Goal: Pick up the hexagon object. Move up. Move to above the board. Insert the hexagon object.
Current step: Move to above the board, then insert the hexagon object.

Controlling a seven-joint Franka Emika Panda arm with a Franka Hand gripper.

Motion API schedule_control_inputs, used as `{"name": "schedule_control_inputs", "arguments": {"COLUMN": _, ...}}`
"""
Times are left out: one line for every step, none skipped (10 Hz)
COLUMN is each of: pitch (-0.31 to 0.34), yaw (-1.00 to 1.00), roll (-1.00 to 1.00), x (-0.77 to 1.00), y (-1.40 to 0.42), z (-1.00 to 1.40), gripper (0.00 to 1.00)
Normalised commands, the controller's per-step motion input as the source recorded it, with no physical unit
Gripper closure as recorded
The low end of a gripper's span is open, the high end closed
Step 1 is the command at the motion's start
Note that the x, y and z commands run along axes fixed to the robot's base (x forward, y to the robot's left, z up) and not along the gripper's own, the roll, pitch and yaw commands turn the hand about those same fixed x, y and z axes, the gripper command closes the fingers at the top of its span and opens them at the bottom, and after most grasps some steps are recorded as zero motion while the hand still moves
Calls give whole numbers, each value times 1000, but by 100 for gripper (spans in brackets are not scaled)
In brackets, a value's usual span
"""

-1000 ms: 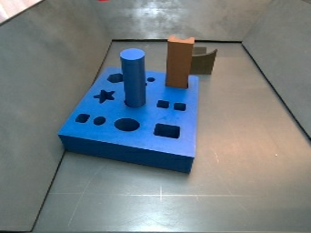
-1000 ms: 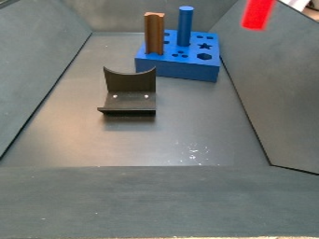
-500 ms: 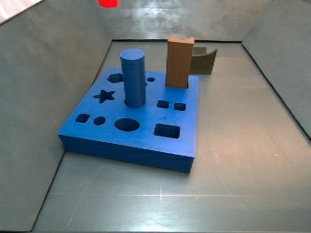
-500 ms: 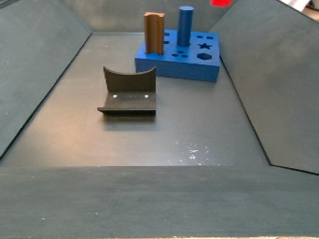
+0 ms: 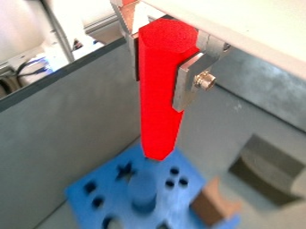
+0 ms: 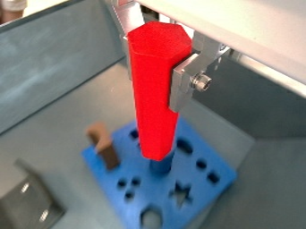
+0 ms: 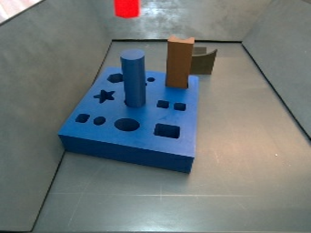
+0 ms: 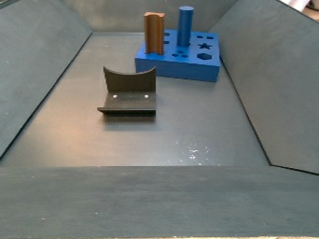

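1. Blue board (image 7: 126, 127) is lying flat on the dark grey floor (image 7: 243, 182) of the walled bin, cut-outs facing up: star, circles and squares are showing in both side views.
2. Blue cylinder (image 7: 133, 78) is standing upright in the board, and a brown block (image 7: 181, 62) is standing upright at the board's back edge. Both are rising well above the top face, so they are the tall obstructions near the open holes.
3. Dark fixture (image 8: 127, 91) is sitting on the floor apart from the board; in a side view (image 7: 205, 61) it is peeking out just behind the brown block.
4. Hexagon object (image 5: 163, 89) is hanging well above the board with its long axis near vertical, lower end pointing down at the board top close to the blue cylinder in both wrist views (image 6: 156, 89).
5. In a side view only a small red patch (image 7: 125, 7) of it is showing at the top edge, high over the board's back-left area.
6. Gripper (image 5: 162, 54) is sitting above the board, pointing straight down; its silver fingers (image 5: 191, 79) are pinching the upper part of the red peg from two sides.
7. Arm itself is out of frame in both side views.
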Motion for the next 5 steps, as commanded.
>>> {"name": "schedule_control_inputs", "arguments": {"pitch": 145, "yaw": 9, "roll": 71, "x": 428, "y": -632, "z": 85, "gripper": 100}}
{"name": "schedule_control_inputs", "arguments": {"pitch": 146, "yaw": 14, "roll": 78, "x": 337, "y": -457, "z": 65, "gripper": 100}}
{"name": "schedule_control_inputs", "arguments": {"pitch": 114, "yaw": 11, "roll": 72, "x": 195, "y": -236, "z": 50, "gripper": 100}}
{"name": "schedule_control_inputs", "arguments": {"pitch": 0, "yaw": -429, "roll": 0, "x": -629, "y": 526, "z": -1000, "gripper": 100}}
{"name": "schedule_control_inputs", "arguments": {"pitch": -49, "yaw": -363, "roll": 53, "x": -629, "y": 529, "z": -857, "gripper": 100}}
